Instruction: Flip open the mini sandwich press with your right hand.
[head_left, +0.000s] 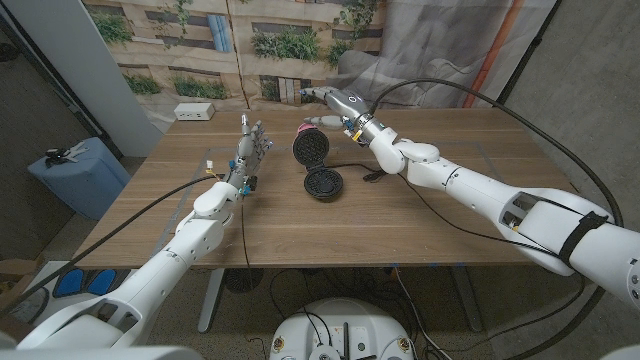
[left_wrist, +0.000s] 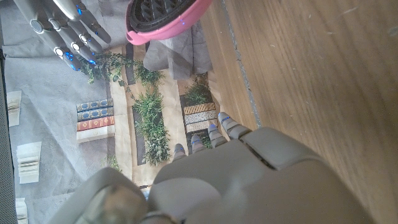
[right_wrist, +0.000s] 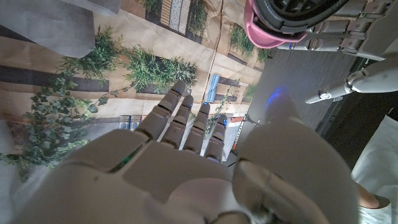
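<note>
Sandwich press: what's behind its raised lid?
Behind the raised lid of the open press, the right hand hangs beyond it, fingers spread. The lid's pink back shows above its dark plate in the head view.

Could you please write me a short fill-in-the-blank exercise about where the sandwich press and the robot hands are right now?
1. The lid of the mini sandwich press stands ____, showing its dark plates.
2. The outer shell of the press is coloured ____.
3. The right robot hand is at the ____ edge of the wooden table.
4. The left robot hand holds ____.

Answers: open; pink; far; nothing
</note>
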